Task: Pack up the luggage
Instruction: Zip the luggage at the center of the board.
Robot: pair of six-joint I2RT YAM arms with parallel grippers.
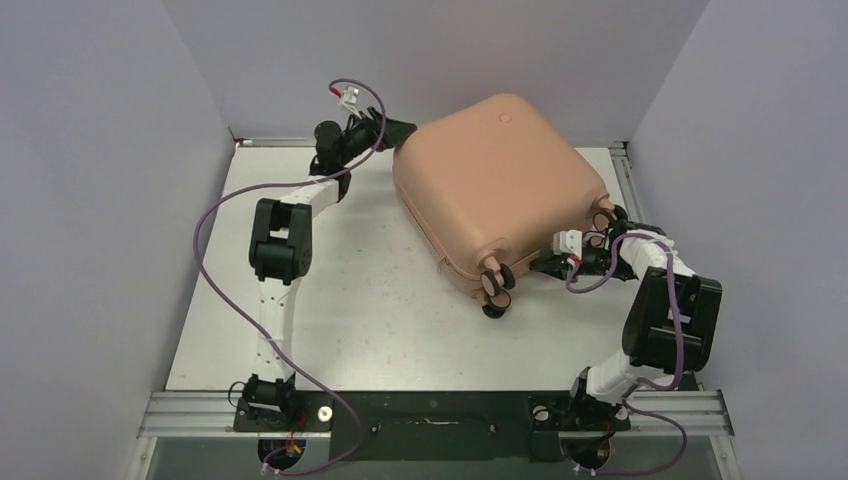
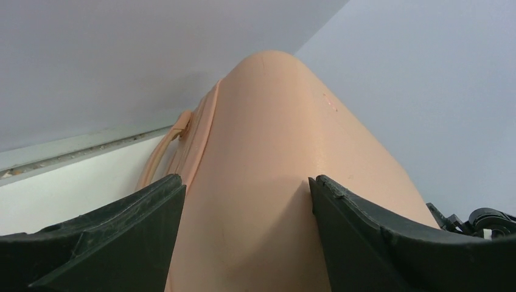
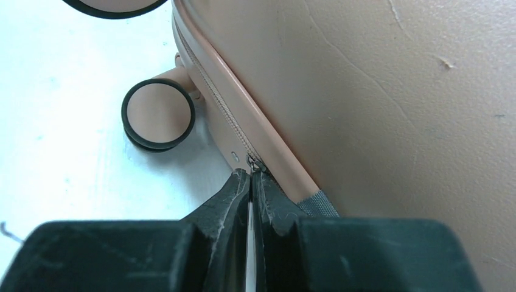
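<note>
Plainly, the luggage (image 1: 500,190) lies flat and closed on the white desk (image 1: 330,330), its small red logo (image 1: 505,118) facing up. It is one peach hard-shell case and the only item on the desk.

The left claw (image 2: 244,182) is spread wide at the case's far-left corner, with the rounded shell between its fingers. I cannot tell whether the pads touch the shell. The right claw (image 3: 251,176) sits at the wheeled end of the case, on the seam. Its jaws are pinched almost together, with the small metal zipper pull (image 3: 252,163) caught at their tips.

I judge the shell to be stiff and smooth — likely slippery on its broad curves, so a pinch there would probably slide off. Better holds look to be the zipper pull, the seam lip, or the peach handle (image 2: 164,146) on the case's far edge. For its bulk the case looks light, and it may skid or swivel on the desk if the zipper is tugged, so bracing the opposite corner seems sensible.

Counted: one suitcase, one handle, one logo, two claws. Two black-tyred wheels (image 3: 158,114) show in the right wrist view. From above there are wheels at two corners of the case, too small to count exactly.
</note>
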